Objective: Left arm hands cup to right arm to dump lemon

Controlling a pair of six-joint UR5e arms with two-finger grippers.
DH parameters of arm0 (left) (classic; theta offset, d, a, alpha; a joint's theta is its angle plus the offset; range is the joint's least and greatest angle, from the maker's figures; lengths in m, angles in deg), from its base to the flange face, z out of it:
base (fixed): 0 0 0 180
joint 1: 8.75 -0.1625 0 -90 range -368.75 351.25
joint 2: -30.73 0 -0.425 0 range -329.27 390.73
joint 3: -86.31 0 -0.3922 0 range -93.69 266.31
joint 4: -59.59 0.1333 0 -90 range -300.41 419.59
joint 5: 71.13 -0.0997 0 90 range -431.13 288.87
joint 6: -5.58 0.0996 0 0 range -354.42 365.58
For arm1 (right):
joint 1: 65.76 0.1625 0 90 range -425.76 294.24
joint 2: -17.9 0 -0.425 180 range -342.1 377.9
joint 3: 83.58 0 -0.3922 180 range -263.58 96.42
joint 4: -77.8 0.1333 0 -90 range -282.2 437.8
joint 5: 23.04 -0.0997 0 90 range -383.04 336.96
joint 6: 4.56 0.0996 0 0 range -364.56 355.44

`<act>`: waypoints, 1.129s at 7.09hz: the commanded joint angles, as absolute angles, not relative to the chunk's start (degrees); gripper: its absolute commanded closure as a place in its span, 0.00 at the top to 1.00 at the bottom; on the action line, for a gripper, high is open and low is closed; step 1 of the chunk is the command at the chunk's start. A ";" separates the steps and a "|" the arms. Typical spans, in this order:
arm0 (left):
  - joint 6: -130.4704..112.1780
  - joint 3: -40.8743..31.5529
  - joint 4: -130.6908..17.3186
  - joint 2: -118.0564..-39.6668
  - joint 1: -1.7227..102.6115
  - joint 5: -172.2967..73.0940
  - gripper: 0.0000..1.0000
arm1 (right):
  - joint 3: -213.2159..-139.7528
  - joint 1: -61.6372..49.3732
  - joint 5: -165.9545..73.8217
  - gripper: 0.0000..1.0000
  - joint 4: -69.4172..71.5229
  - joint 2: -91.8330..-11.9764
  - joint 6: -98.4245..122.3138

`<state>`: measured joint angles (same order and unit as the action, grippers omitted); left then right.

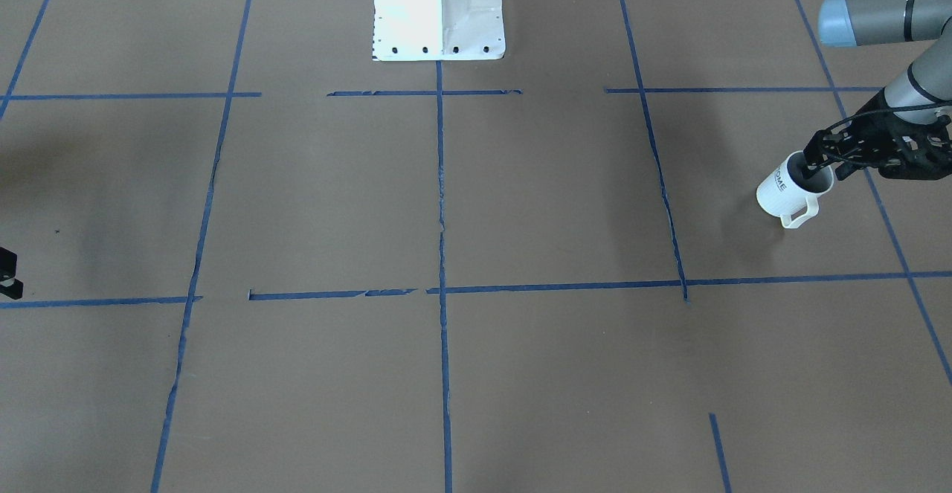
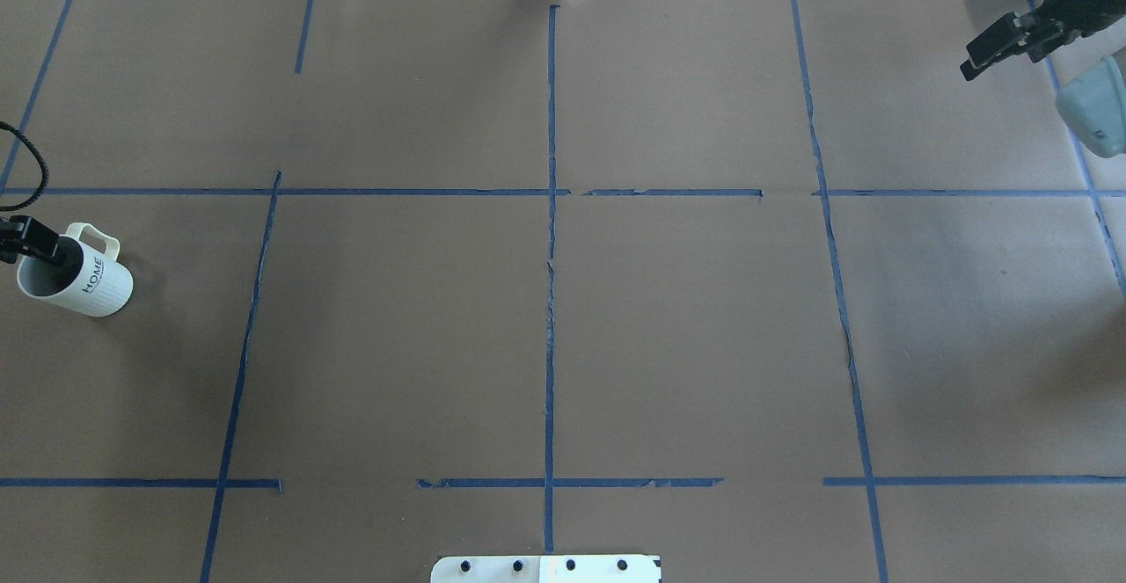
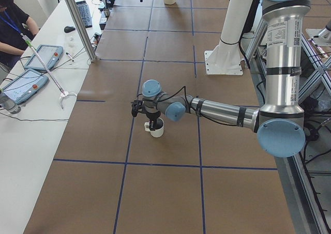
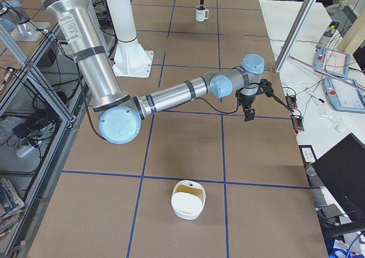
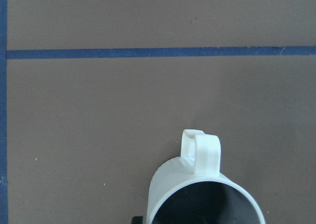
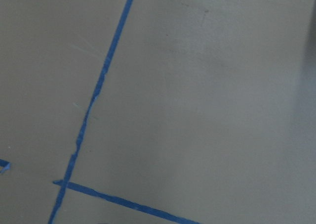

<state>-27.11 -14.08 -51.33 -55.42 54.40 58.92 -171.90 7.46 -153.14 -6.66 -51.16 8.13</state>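
The white cup (image 2: 84,282) with "HOME" lettering is at the table's far left, upright, handle toward the far side. It also shows in the front view (image 1: 781,189), the left side view (image 3: 156,128) and, small and far, the right side view (image 4: 200,13). My left gripper (image 2: 40,253) is opening at the cup's rim, one finger inside (image 1: 811,168). The left wrist view shows the cup's handle (image 5: 202,152) and grey inside. The lemon is hidden. My right gripper (image 2: 994,45) hangs empty above the far right; I cannot tell whether it is open.
Blue tape lines grid the brown table (image 2: 545,302). The white robot base (image 1: 439,10) stands at the table's middle edge. A white tub (image 4: 188,204) sits near the robot's right end. A side bench with tablets (image 3: 26,84) and a person (image 3: 13,17) lies beyond the table.
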 commanded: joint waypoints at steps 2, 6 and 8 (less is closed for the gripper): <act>-1.20 -14.76 -35.56 -56.01 65.91 61.14 1.00 | -172.87 14.88 -153.65 1.00 -15.74 -55.48 -7.73; 13.22 -15.03 -24.16 -53.92 79.57 63.25 1.00 | -177.79 25.82 -153.91 1.00 -31.18 -64.42 -22.40; 12.88 -17.21 -24.51 -50.94 80.11 63.08 1.00 | -178.24 25.73 -156.17 1.00 -30.83 -66.82 -19.87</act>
<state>12.80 -15.81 -24.27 -53.12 79.52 63.12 -177.94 25.53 -154.37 -30.75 -65.37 -21.41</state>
